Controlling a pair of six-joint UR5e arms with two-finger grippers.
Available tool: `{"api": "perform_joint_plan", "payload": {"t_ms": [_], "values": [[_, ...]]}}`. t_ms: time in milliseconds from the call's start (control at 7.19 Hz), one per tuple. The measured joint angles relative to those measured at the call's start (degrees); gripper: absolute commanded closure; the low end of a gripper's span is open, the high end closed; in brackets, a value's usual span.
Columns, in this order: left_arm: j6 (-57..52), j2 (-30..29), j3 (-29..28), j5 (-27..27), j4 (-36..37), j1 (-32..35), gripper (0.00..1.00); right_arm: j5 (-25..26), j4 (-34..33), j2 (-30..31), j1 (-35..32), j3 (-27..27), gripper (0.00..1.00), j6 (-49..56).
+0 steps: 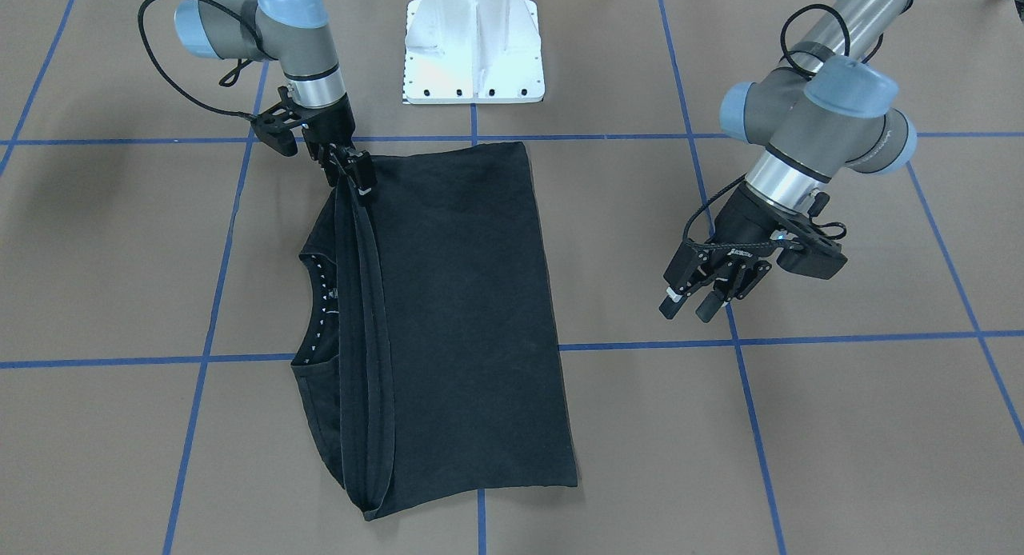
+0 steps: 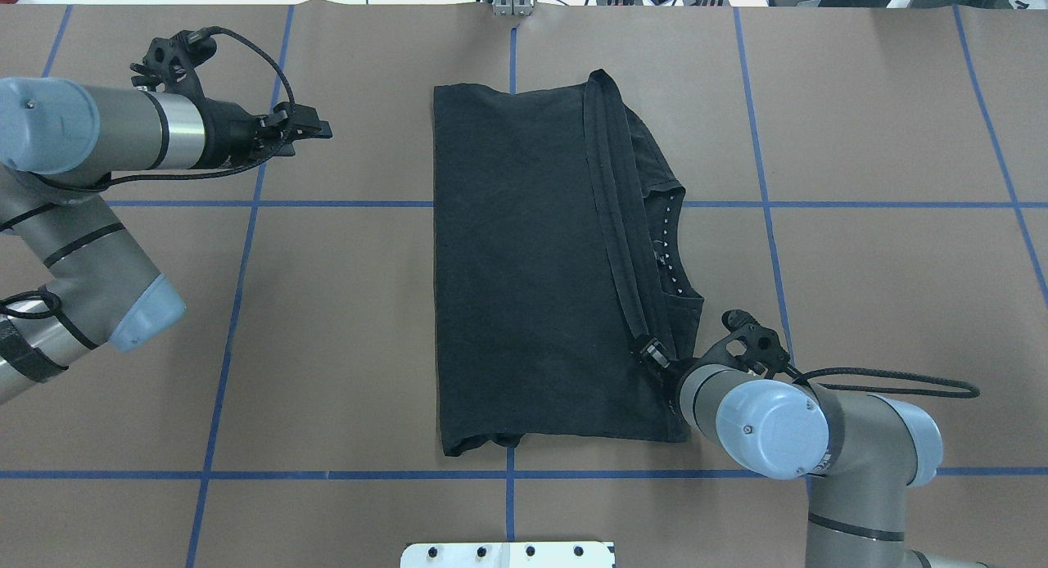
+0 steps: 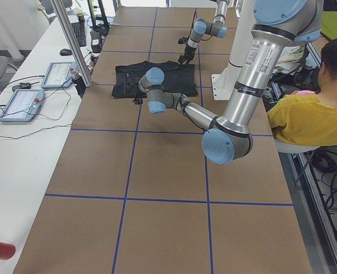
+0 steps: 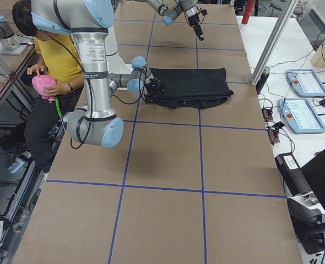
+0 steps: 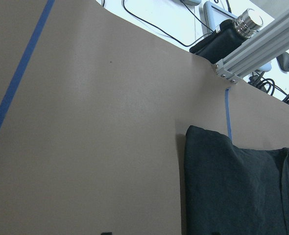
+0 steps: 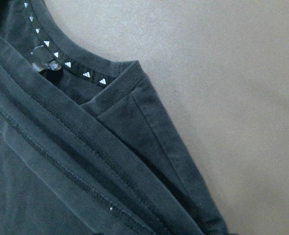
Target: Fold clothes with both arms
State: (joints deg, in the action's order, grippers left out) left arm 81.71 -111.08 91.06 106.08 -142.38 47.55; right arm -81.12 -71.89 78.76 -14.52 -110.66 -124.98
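The black T-shirt [image 1: 464, 299] lies folded into a long rectangle at the middle of the table [image 2: 524, 265], graphic hidden. Its double hem edge runs as a ridge along the collar side, and the collar with small white triangles [image 6: 66, 64] peeks out beside it. My right gripper [image 1: 356, 175] is open at the near end of that hem ridge [image 2: 651, 355]. My left gripper [image 1: 686, 307] hangs open and empty above bare table, well clear of the shirt's other side [image 2: 315, 130]. The left wrist view shows only a far corner of the shirt [image 5: 237, 191].
The white pedestal base [image 1: 474, 51] stands at the robot's edge. Blue tape lines [image 2: 246, 204] grid the brown table. A seated person in yellow [image 3: 305, 117] is beside the robot. An aluminium post [image 5: 252, 49], a metal bottle [image 5: 248, 20] and control tablets [image 4: 303, 82] line the far edge.
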Motion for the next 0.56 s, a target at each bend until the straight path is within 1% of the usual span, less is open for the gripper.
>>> {"api": "perform_joint_plan", "payload": {"t_ms": [139, 278, 417, 556], "values": [[0.04, 0.02, -0.01, 0.0, 0.0, -0.04, 0.27, -0.11, -0.02, 0.0, -0.33, 0.08, 0.65, 0.0], [0.08, 0.01, -0.01, 0.0, 0.02, -0.07, 0.27, -0.15, -0.06, -0.01, -0.49, 0.2, 0.86, 0.0], [0.11, 0.01, -0.01, 0.0, 0.04, -0.08, 0.27, -0.19, -0.08, -0.03, -0.55, 0.21, 1.0, 0.0], [0.11, 0.04, -0.01, 0.0, 0.02, -0.08, 0.27, -0.26, -0.09, -0.05, -0.58, 0.08, 1.0, 0.04]]}}
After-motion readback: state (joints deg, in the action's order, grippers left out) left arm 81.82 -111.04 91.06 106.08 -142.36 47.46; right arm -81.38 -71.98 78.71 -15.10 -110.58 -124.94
